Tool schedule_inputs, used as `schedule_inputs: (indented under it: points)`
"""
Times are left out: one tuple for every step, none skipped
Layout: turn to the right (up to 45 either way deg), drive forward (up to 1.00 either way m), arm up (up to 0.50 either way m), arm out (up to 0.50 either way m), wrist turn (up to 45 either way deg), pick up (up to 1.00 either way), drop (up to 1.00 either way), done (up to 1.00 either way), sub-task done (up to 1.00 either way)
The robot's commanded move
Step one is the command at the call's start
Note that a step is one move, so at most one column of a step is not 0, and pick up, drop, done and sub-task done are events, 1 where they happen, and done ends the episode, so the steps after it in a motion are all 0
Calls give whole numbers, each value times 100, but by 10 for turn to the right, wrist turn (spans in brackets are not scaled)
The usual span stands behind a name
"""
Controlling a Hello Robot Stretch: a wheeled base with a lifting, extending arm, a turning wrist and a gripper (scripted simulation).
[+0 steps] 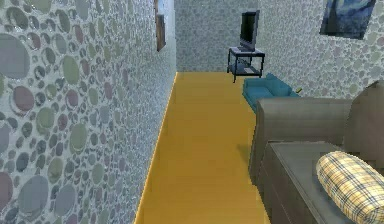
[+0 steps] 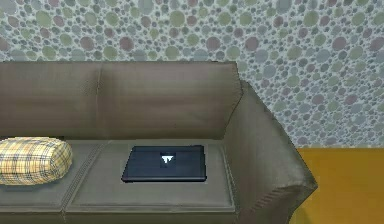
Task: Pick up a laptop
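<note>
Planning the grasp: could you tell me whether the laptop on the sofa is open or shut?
Shut: the laptop lies as one flat dark slab on the sofa seat.

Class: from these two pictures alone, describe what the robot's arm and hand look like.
Their colours, shapes and markings cannot be told from these pictures. In the arm side view, a flat dark laptop with a small pale mark lies on the brown sofa's seat, a plaid cushion to its left.
</note>
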Motion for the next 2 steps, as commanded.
schedule_inputs:
  points:
    - [0, 0, 0, 46, 0, 0, 0, 0, 0]
    - [0, 0, 0, 0, 450, 0, 0, 0, 0]
